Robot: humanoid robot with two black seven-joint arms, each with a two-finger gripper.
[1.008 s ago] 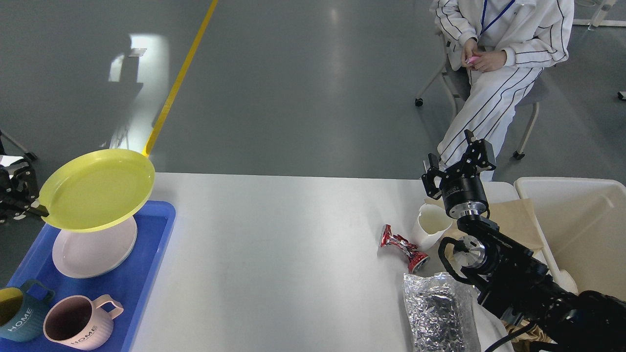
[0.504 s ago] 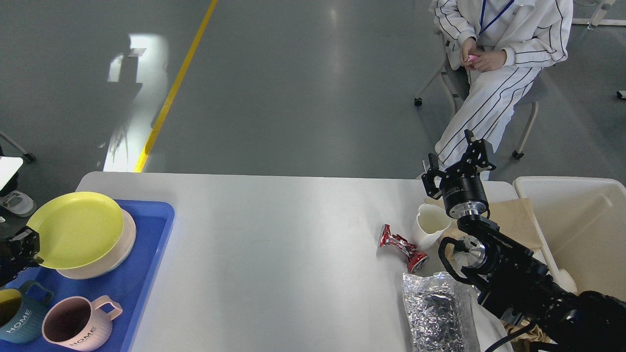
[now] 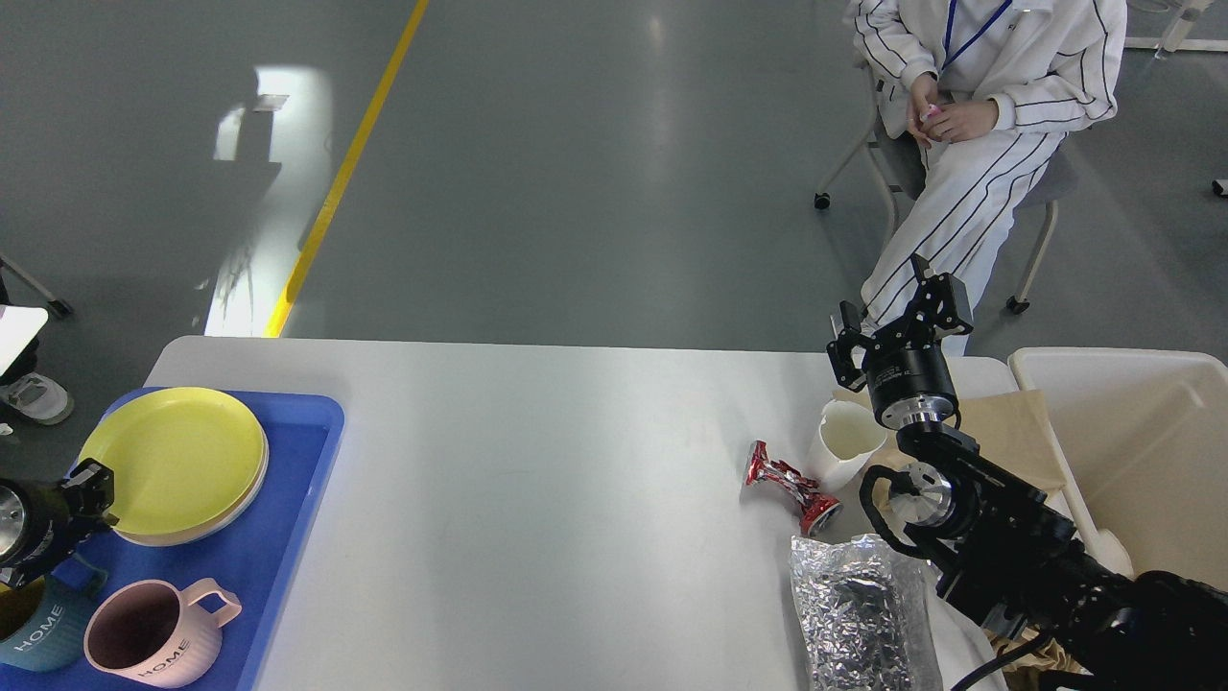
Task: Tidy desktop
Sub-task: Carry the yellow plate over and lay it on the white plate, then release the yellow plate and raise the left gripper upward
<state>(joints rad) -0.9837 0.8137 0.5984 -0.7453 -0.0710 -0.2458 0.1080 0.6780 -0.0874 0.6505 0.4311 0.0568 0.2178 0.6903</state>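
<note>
Our right gripper (image 3: 900, 321) hangs with jaws apart over the desktop (image 3: 537, 499), the paper cup (image 3: 844, 441) and crushed can (image 3: 789, 485) just below it. We cannot tell our left gripper's (image 3: 82, 489) jaws, beside the yellow plate (image 3: 173, 461)

Yellow plate (image 3: 173, 465) rests on blue tray (image 3: 288, 518) on the desktop (image 3: 537, 499).

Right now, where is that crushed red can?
In the head view, the crushed red can lies on its side on the right part of the desktop, between the white paper cup and the foil bag.
</note>
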